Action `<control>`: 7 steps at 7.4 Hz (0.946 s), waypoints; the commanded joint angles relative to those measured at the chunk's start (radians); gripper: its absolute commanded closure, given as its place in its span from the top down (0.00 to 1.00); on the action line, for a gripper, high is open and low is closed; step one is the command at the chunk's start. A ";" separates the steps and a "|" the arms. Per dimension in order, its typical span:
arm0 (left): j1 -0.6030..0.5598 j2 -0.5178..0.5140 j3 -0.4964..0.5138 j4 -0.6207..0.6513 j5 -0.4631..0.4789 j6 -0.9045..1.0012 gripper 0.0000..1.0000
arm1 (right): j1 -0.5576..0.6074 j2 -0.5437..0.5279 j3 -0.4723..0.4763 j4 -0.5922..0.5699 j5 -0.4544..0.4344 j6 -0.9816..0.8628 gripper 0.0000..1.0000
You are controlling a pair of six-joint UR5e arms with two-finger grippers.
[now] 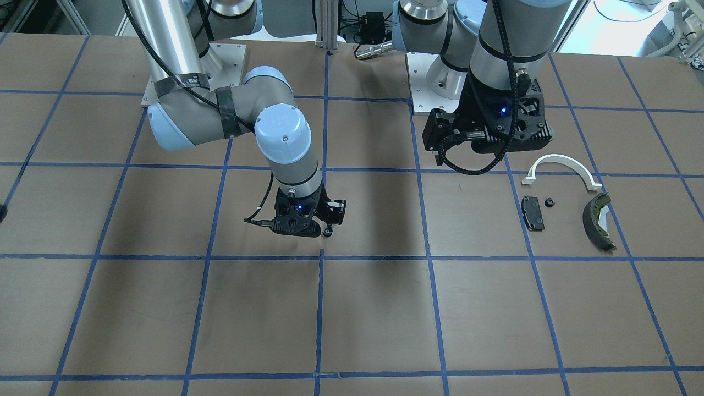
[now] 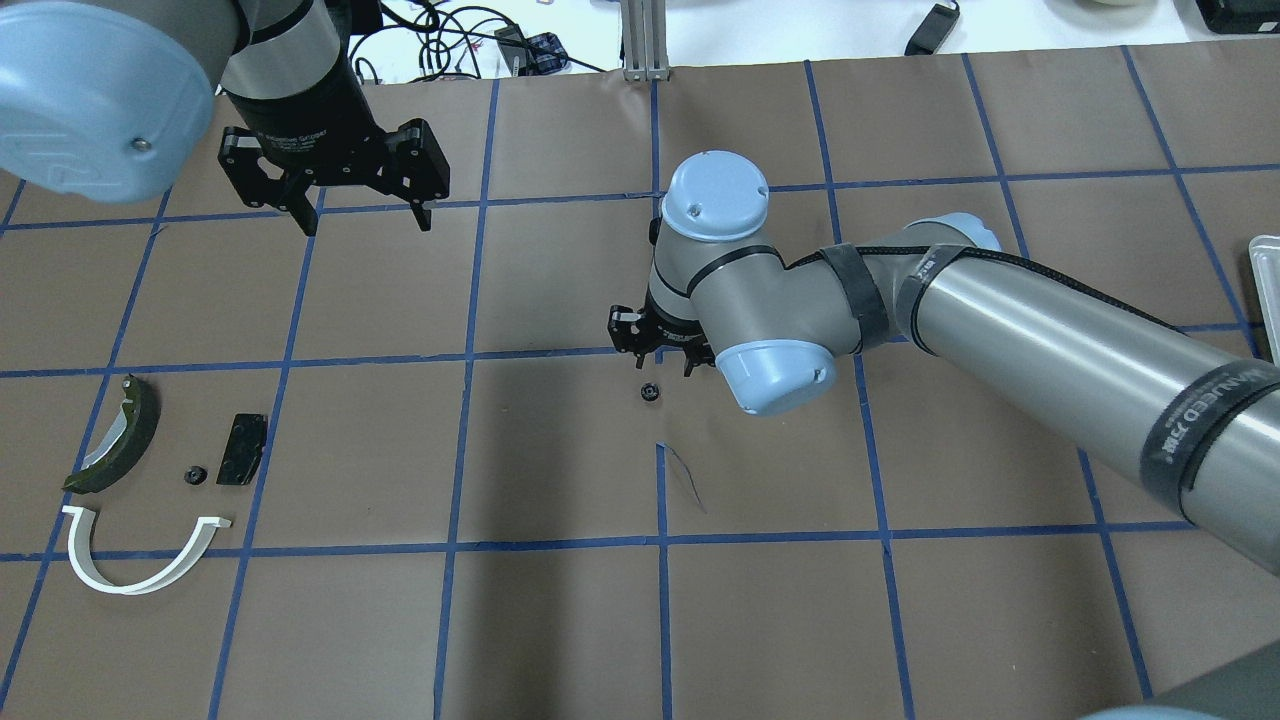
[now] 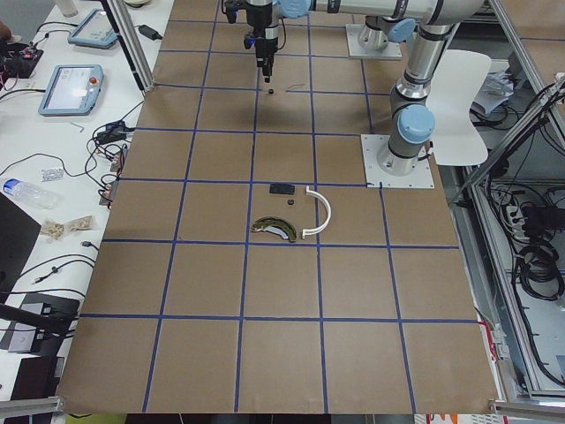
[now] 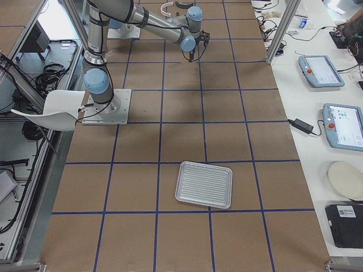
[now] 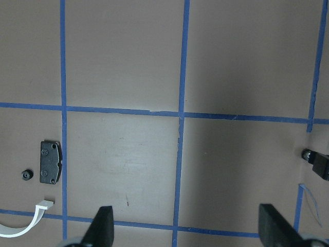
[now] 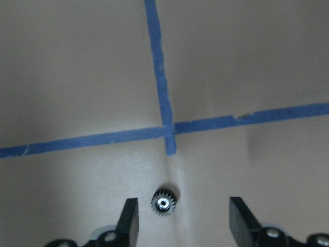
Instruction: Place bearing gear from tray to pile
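A small black bearing gear (image 2: 649, 391) lies on the brown table just in front of my right gripper (image 2: 662, 352). In the right wrist view the gear (image 6: 164, 201) sits between the spread fingers, nearer the left one (image 6: 129, 219), untouched. The right gripper (image 6: 185, 221) is open. The pile is at the left: a dark curved shoe (image 2: 120, 440), a black pad (image 2: 242, 449), a white arc (image 2: 140, 575) and another small gear (image 2: 194, 475). My left gripper (image 2: 367, 222) is open and empty, above the table beyond the pile. The tray (image 4: 204, 184) is far off and empty.
The tray's corner shows at the overhead view's right edge (image 2: 1265, 290). A torn tape end (image 2: 680, 470) lies near the gear. The left wrist view shows the pad (image 5: 51, 162) and the small gear (image 5: 25, 175). Blue tape lines grid the table.
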 commanded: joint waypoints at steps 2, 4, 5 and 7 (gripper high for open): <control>-0.002 -0.022 -0.033 0.002 -0.008 -0.015 1.00 | -0.129 -0.046 -0.102 0.151 -0.145 -0.231 1.00; -0.056 -0.103 -0.214 0.265 -0.012 -0.043 1.00 | -0.231 -0.150 -0.107 0.254 -0.137 -0.334 1.00; -0.151 -0.167 -0.300 0.480 -0.012 -0.160 1.00 | -0.276 -0.216 -0.107 0.327 -0.136 -0.404 1.00; -0.246 -0.307 -0.307 0.620 -0.011 -0.230 1.00 | -0.303 -0.436 -0.070 0.598 -0.133 -0.436 1.00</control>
